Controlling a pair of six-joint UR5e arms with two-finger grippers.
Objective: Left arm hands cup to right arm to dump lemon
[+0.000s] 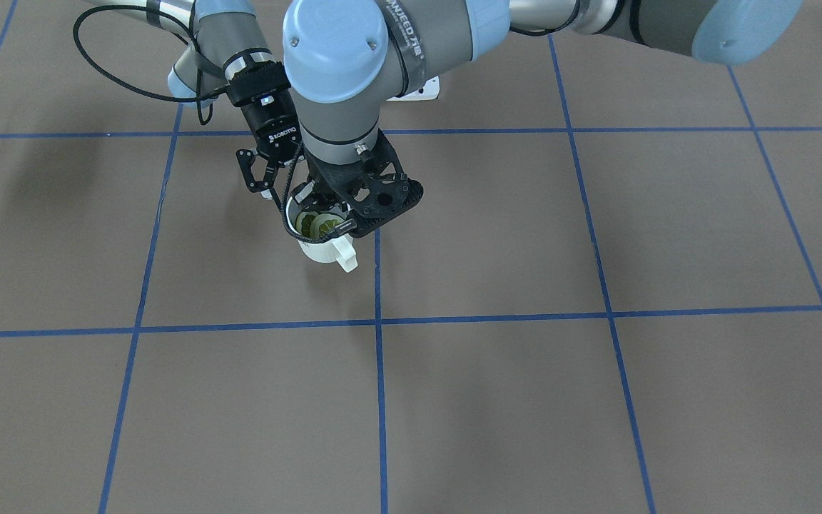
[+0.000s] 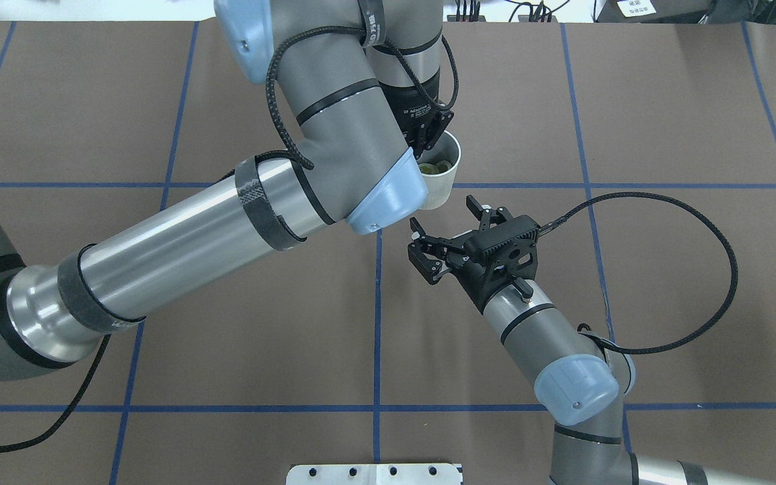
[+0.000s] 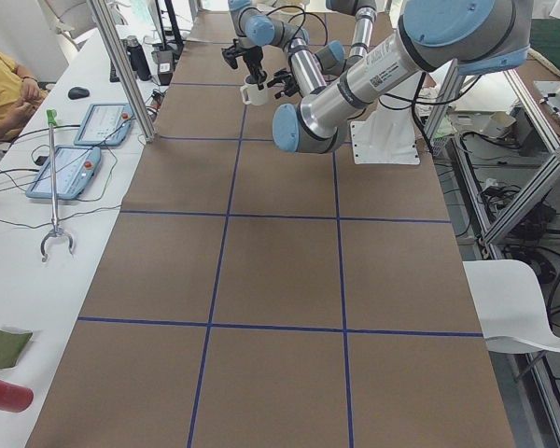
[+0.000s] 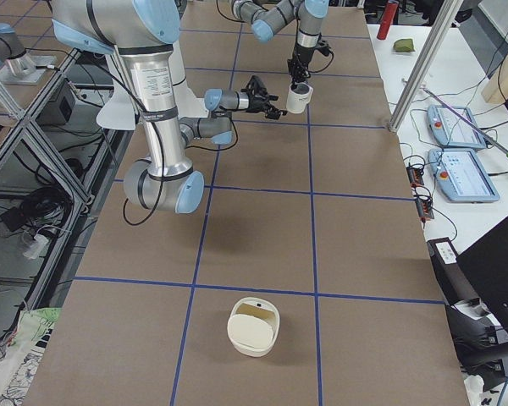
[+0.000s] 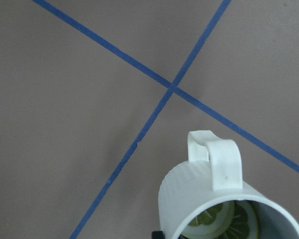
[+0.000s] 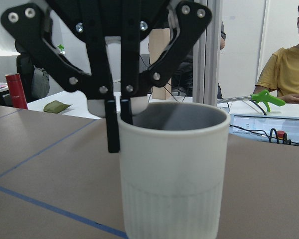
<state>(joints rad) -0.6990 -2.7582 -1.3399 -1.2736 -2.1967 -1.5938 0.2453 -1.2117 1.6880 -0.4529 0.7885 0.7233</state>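
The left gripper (image 6: pixel 117 130) is shut on the rim of the white cup (image 2: pixel 443 180) and holds it upright over the table's middle. Its two fingers pinch the cup wall from above. Lemon slices (image 5: pixel 224 222) lie inside the cup and also show in the front view (image 1: pixel 315 223). The cup's handle (image 5: pixel 220 159) points away from the right arm. The right gripper (image 2: pixel 443 225) is open and empty, level with the cup and just short of it, jaws facing its side. In the right wrist view the cup (image 6: pixel 172 174) fills the middle.
A white round container (image 4: pixel 254 326) stands on the table far toward the right end. A white base plate (image 2: pixel 374 473) lies at the near edge. Side tables hold tablets (image 3: pixel 70 168), and a person (image 6: pixel 289 74) sits there. Blue tape lines cross the brown table.
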